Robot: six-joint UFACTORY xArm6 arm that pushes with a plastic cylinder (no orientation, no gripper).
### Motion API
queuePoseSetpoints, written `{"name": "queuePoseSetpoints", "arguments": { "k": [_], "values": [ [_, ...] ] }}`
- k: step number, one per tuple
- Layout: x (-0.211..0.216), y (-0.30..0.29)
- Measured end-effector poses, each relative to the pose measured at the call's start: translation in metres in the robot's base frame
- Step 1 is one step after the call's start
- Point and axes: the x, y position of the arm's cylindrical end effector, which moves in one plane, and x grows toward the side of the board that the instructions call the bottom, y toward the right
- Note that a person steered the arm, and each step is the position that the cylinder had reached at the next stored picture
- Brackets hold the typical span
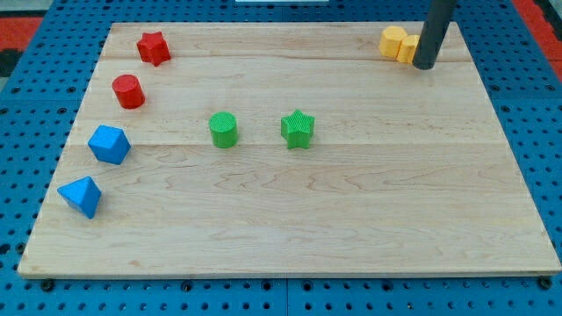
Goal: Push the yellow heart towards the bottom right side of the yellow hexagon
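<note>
Upper left: red star (153,47), red cylinder (128,91); left edge: two blue blocks (109,144) (81,196); centre: green cylinder (223,129), green star (298,129); upper right: two yellow blocks (393,41) (408,48), dark rod, my tip (424,66); pale wood-grain board (351,211); blue perforated surround (26,105).

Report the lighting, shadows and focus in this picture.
Camera view: even, soft lighting, no glare on the wooden board; blocks cast only faint short shadows; everything is sharp, including my tip beside the yellow blocks, whose shapes it partly hides.

High frontal view over board (290,219)
</note>
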Motion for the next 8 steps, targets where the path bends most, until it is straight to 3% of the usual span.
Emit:
{"name": "queuePoseSetpoints", "arguments": {
  "k": [2,3,4,5,6,8],
  "values": [
    [-0.004,-0.011],
    [0.022,-0.028],
    [0.059,-0.175],
    [0.063,-0.309],
    [0.039,-0.38],
    [0.001,-0.406]
  ]
}}
